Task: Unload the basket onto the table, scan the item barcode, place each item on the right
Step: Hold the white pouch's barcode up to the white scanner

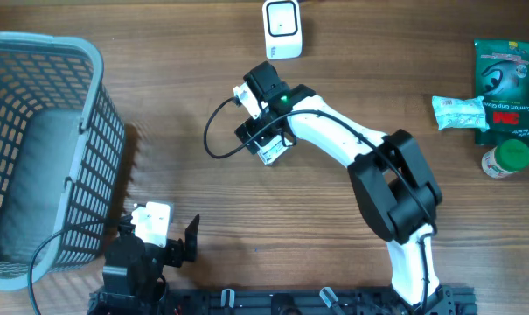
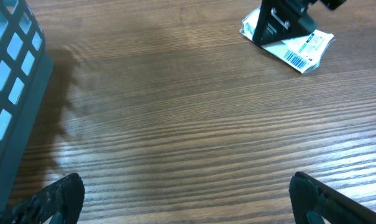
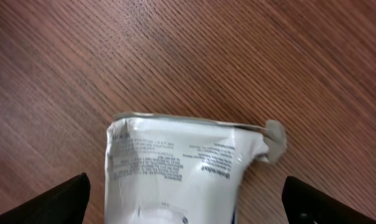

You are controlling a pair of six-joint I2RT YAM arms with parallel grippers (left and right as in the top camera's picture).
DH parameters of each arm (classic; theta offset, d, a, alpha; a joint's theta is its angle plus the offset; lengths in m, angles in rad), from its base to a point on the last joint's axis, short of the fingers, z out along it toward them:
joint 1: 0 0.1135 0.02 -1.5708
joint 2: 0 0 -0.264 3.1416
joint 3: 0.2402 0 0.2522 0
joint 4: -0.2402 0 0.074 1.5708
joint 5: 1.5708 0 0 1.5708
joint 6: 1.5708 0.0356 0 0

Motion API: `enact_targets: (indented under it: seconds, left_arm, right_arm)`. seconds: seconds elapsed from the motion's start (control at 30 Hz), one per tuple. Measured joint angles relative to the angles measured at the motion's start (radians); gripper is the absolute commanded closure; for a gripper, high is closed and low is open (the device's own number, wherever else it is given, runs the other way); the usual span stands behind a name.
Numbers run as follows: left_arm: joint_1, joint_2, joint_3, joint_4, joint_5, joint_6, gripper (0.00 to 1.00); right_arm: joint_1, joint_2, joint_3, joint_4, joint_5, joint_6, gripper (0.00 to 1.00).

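Observation:
The item is a white pouch with small black print, lying flat on the wooden table. My right gripper hangs open right over it, one finger on each side, neither touching it. From overhead, the right gripper covers most of the pouch. The left wrist view shows the pouch at the far right, barcode label up, under the black right gripper. My left gripper is open and empty, well above bare wood, and sits at the front left in the overhead view. A white scanner-like box stands at the back.
A grey mesh basket takes up the left side, close to the left arm. At the far right lie a green package, a small pale packet and a green-capped bottle. A black cable loops beside the right gripper.

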State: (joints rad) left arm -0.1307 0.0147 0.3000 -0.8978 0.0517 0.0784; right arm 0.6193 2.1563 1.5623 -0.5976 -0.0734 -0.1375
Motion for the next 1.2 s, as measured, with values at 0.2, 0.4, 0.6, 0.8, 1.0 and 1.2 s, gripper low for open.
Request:
enact_targets:
  seconds: [0.2,0.4,0.6,0.8,1.0,1.2]
  left_arm:
    - [0.000,0.000,0.000,0.000,0.000,0.000,0.00]
    - [0.000,0.000,0.000,0.000,0.000,0.000,0.00]
    - [0.000,0.000,0.000,0.000,0.000,0.000,0.00]
    - [0.000,0.000,0.000,0.000,0.000,0.000,0.00]
    - [0.000,0.000,0.000,0.000,0.000,0.000,0.00]
    - [0.000,0.000,0.000,0.000,0.000,0.000,0.00]
  right_arm:
    - [0.002,0.071,0.032,0.071,0.003,0.045,0.17]
    - [0.002,0.075,0.072,-0.044,-0.007,0.095,0.00]
    - [0.005,0.075,0.083,-0.092,0.023,0.127,0.11]
    - [0.004,0.075,0.087,-0.159,0.056,0.170,0.38]
    - [0.000,0.075,0.118,-0.270,-0.056,0.176,0.44]
    - [-0.099,0.003,0.129,-0.296,-0.624,0.146,0.49]
